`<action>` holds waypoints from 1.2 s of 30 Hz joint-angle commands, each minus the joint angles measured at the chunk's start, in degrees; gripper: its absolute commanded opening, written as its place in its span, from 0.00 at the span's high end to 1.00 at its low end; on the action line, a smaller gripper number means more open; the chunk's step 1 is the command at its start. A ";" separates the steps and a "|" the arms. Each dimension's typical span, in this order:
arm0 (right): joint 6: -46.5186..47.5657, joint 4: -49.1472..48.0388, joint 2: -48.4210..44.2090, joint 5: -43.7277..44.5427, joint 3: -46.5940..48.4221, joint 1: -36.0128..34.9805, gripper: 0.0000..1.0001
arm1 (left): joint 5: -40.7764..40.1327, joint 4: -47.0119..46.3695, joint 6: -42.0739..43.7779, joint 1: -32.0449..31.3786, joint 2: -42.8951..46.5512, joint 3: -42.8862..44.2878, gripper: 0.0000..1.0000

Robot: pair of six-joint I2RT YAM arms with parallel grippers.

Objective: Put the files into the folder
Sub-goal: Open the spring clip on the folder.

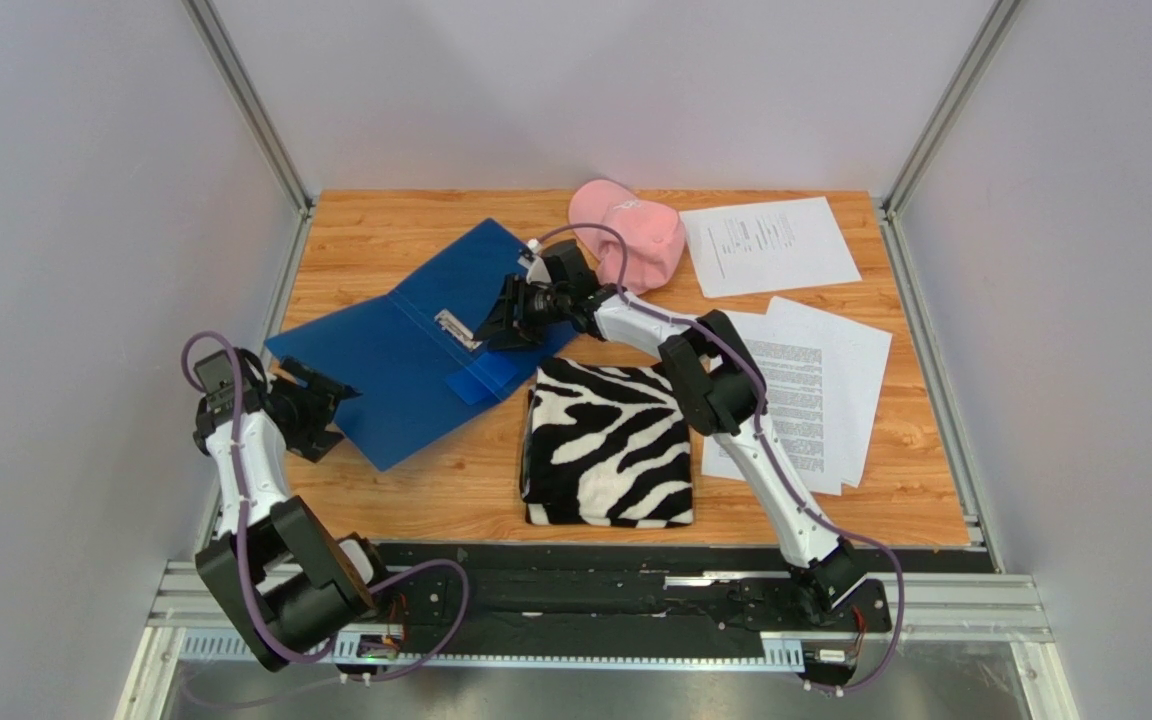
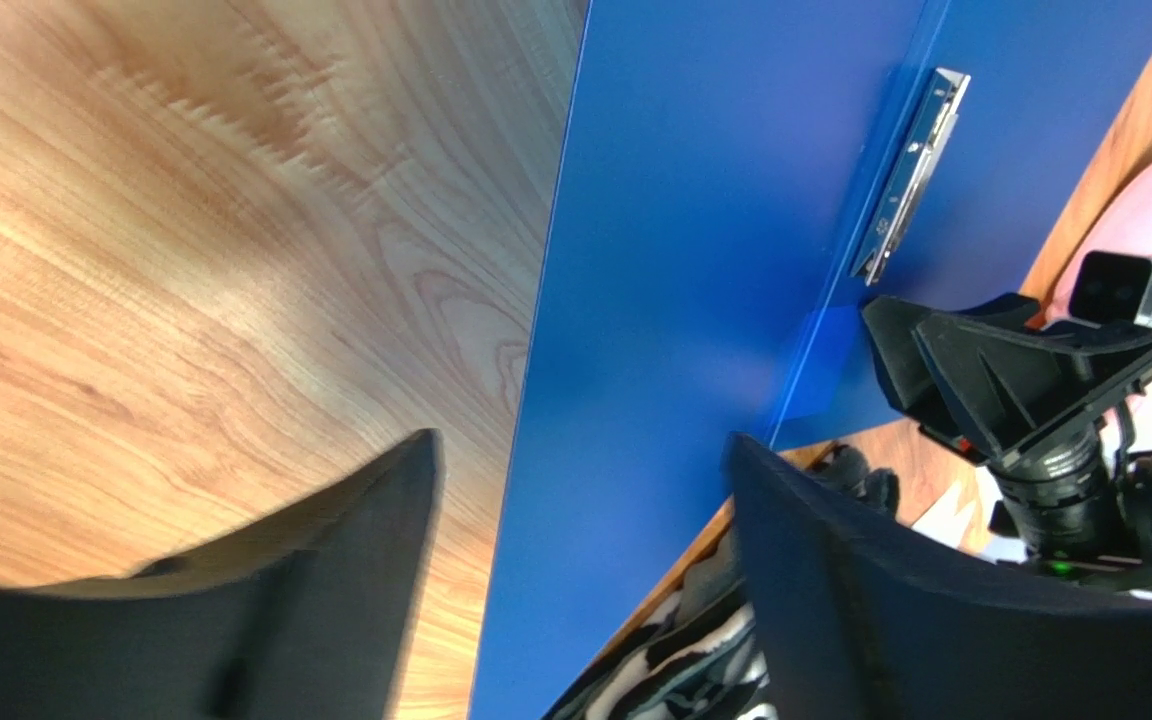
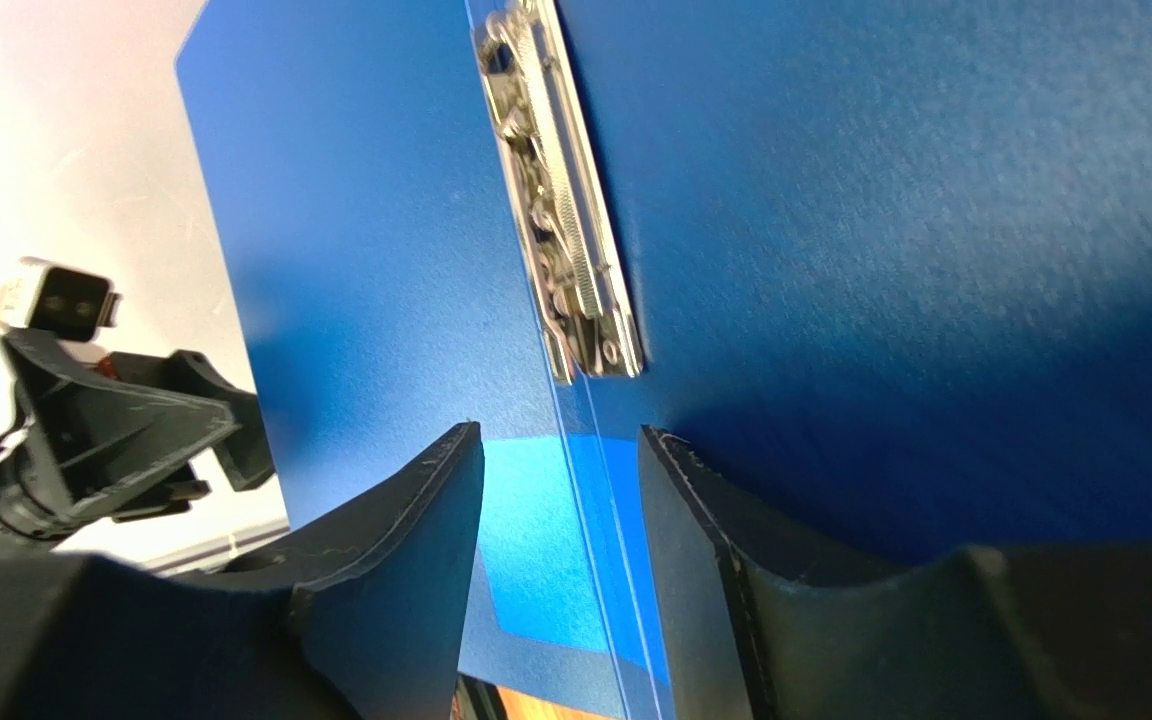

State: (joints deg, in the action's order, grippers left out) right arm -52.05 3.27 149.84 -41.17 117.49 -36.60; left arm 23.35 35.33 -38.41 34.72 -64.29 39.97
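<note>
The folder (image 1: 387,368) lies open and flat on the left half of the worktop (image 1: 387,225). It sits askew, with one corner pointing at the back edge and another reaching toward the left edge. Its metal clip (image 1: 458,329) runs along the inner fold, face up.

The right gripper (image 1: 498,326) reaches across to that fold and hangs just past the near end of the clip. Its fingers stand a narrow way apart, and a pale blue flap (image 3: 537,540) of the folder shows in the gap. I cannot tell whether the tips touch the folder.

The left gripper (image 1: 330,405) is at the folder's near-left edge, by the left side of the worktop. Its fingers are spread wide, straddling that edge from above and gripping nothing.

The files (image 1: 823,390) are all on the right side, well apart from the folder. A few overlapping sheets lie along the right edge, and a single sheet (image 1: 770,245) lies by the back right corner.

A zebra-striped cloth (image 1: 608,443) lies folded near the middle of the front edge, between the folder and the sheets. A pink cap (image 1: 630,233) sits at the middle of the back edge.
</note>
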 commanded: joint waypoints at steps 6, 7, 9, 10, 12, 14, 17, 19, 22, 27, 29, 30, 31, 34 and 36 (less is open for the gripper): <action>-7.35 -10.12 4.14 -1.28 2.30 -1.02 0.63 | 2.66 -4.66 0.62 0.35 2.06 0.29 0.57; -7.71 -10.21 4.41 -1.54 3.26 -1.10 0.71 | 2.84 -4.57 0.71 0.35 2.33 0.20 0.63; -8.59 -10.74 5.20 -1.98 3.71 -1.37 0.73 | 3.10 -4.40 0.88 0.44 3.20 -0.06 0.80; -8.85 -11.00 5.29 -1.90 3.80 -1.46 0.76 | 3.10 -3.96 1.23 0.35 3.47 -0.06 0.83; -8.94 -11.18 5.37 -1.72 3.62 -1.63 0.77 | 3.01 -3.78 1.41 0.35 4.08 -0.15 0.94; -9.29 -11.35 5.99 -1.63 3.97 -1.63 0.79 | 2.75 -2.90 2.11 0.35 4.44 0.11 0.97; -9.91 -11.27 6.78 -1.81 4.67 -1.72 0.81 | 1.87 -2.11 3.17 0.35 4.97 0.55 1.00; -10.00 -11.18 7.04 -1.90 5.38 -1.81 0.82 | 1.69 -1.41 3.43 0.35 5.14 0.81 1.00; -10.35 -11.09 7.48 -1.64 5.82 -2.16 0.83 | 1.78 -0.88 3.96 0.35 5.14 0.73 1.00; -10.44 -10.39 8.45 -1.37 7.66 -2.51 0.86 | 1.17 1.05 4.49 0.17 4.71 1.52 1.00; -9.48 -7.86 8.80 -1.11 9.50 -2.69 0.89 | 0.38 2.10 4.75 0.17 3.83 2.57 1.00; -8.08 -6.27 8.80 0.20 10.03 -2.77 0.92 | 0.20 3.07 5.01 0.17 3.56 2.92 1.00; -7.46 -4.78 8.80 0.91 10.39 -2.78 0.94 | 0.11 3.42 5.19 0.09 3.30 3.36 1.00; -6.31 -1.44 10.20 1.88 11.96 -2.86 1.00 | -0.41 5.18 5.37 0.08 2.51 4.50 1.00; -3.78 5.23 11.52 3.54 16.09 -3.30 1.00 | -0.33 6.15 5.37 0.08 2.07 5.12 1.00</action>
State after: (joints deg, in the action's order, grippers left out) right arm -60.31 -0.62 158.28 -41.39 127.52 -38.96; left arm 23.70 36.93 -35.24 34.74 -61.52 42.46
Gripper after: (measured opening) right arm 0.010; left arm 0.008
